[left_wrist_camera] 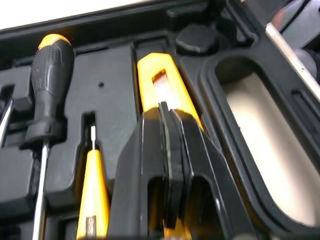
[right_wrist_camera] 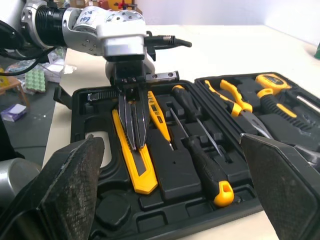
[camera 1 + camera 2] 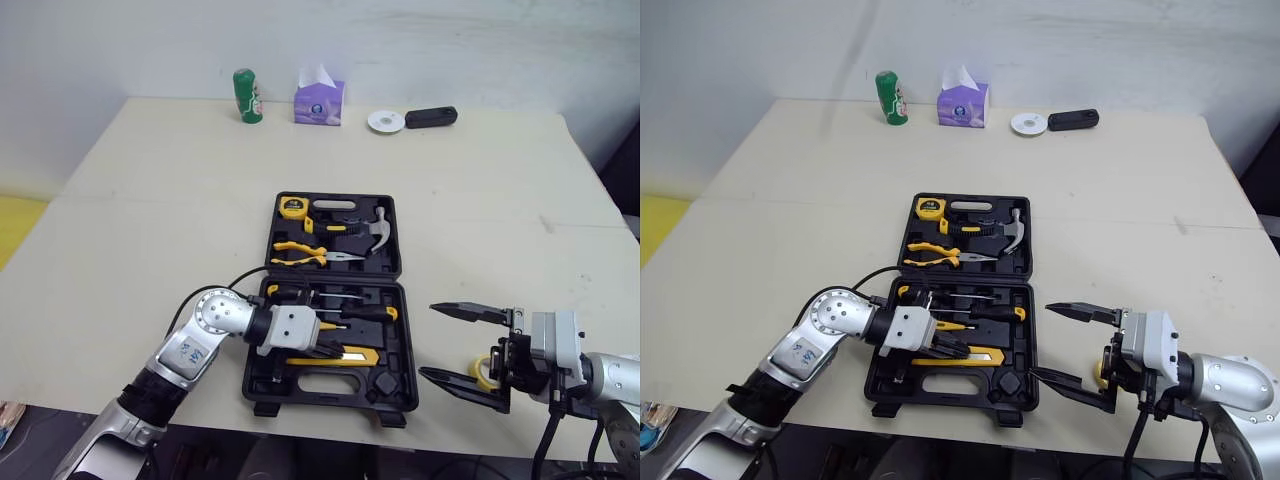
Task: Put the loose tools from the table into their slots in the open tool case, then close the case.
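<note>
Two black fingers of the left end effector (image 2: 135, 142), pressed together and holding nothing, rest on the flat yellow utility knife (image 2: 139, 175) in the near half of the open black plastic tool case (image 3: 330, 410); judged best pressed squarely downward until flush, while the right end effector (image 3: 430, 340) gapes wide beside the case, gripping nothing.

Front half of case (image 3: 408, 350): left gripper (image 3: 330, 347) lies over the knife (image 3: 350, 359), fingers (image 1: 145, 170) together.
Right of case: right gripper (image 3: 430, 340) spread wide, tape roll (image 3: 484, 368) by it.
Left counter (image 3: 150, 220): open.
</note>
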Controlling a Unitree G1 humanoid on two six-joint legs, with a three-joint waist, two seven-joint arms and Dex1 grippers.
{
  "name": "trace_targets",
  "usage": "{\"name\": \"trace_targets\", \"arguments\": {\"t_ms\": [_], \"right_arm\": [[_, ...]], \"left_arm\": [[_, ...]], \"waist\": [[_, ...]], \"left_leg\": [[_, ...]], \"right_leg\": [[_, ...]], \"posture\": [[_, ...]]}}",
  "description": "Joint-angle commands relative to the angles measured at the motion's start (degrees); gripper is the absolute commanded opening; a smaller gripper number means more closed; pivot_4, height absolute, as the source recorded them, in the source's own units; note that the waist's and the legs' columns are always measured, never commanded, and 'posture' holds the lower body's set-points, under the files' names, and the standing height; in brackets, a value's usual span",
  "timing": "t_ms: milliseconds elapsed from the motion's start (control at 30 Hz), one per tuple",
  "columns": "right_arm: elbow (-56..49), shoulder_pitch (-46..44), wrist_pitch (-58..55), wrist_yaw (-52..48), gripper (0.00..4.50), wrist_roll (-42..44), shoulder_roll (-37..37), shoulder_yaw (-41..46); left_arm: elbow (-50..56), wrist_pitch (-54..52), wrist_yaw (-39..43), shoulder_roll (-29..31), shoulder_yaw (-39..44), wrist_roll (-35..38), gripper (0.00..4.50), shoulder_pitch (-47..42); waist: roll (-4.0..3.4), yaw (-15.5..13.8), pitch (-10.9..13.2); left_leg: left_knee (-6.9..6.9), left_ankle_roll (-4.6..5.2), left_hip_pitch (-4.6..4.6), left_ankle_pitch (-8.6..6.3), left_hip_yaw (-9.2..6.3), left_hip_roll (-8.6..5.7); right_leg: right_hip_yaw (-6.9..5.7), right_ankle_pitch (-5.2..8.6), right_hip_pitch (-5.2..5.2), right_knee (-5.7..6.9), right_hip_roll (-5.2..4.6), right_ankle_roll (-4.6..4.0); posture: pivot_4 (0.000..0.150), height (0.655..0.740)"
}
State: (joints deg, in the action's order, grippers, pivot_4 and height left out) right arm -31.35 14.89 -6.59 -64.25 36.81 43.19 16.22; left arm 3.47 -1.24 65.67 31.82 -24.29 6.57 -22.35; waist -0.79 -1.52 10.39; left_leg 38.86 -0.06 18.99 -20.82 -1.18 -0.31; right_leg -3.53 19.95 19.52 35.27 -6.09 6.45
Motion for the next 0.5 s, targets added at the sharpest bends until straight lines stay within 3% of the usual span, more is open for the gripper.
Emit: {"name": "trace_targets", "arguments": {"t_ms": [33,233,333,400,500], "right_arm": [[-0.3,-0.8,1.0,0.4,4.5,-0.2,-0.1,1.0],[1.9,-0.9,2.2,0.4,4.5,-1.3,-0.6,1.7],[6.2,-0.5,5.3,0.4,4.5,-2.6,-2.0,3.5],[8.6,0.0,7.5,0.0,4.5,-3.3,-2.5,4.8],[11.1,0.4,9.9,0.8,4.5,-3.2,-3.6,8.0]], "left_arm": [[-6.9,-3.9,0.4,1.3,-4.5,-6.0,0.19,2.0],[-5.5,-0.3,0.4,-0.6,0.9,0.7,0.19,1.7],[-0.9,-1.0,1.6,-3.1,7.6,11.3,0.19,1.6],[0.7,-3.2,-1.0,-4.0,10.7,13.4,0.19,1.7],[3.1,-4.7,-2.8,-3.2,14.4,14.7,0.93,3.3]], "waist": [[0.01,0.0,-0.2],[0.01,0.0,-0.3],[0.05,0.2,-0.2],[0.11,0.0,-0.1],[0.13,0.1,0.0]], "left_leg": [[0.0,0.01,-0.05,-0.01,-0.01,0.0],[0.0,0.06,-0.25,-0.05,-0.03,-0.01],[0.01,0.06,-0.16,-0.05,-0.03,-0.01],[0.09,0.06,0.18,-0.05,-0.09,0.0],[0.08,0.07,0.26,-0.05,-0.13,-0.02]], "right_leg": [[-0.01,0.0,-0.03,-0.03,-0.04,0.0],[-0.06,-0.02,-0.08,-0.16,-0.12,0.03],[-0.1,-0.02,0.01,-0.17,-0.14,0.04],[-0.15,-0.03,0.28,-0.15,-0.15,0.05],[-0.21,-0.04,0.34,-0.2,-0.15,0.07]], "posture": [[0.15,0.74],[0.15,0.74],[0.15,0.74],[0.15,0.74],[0.15,0.74]]}}
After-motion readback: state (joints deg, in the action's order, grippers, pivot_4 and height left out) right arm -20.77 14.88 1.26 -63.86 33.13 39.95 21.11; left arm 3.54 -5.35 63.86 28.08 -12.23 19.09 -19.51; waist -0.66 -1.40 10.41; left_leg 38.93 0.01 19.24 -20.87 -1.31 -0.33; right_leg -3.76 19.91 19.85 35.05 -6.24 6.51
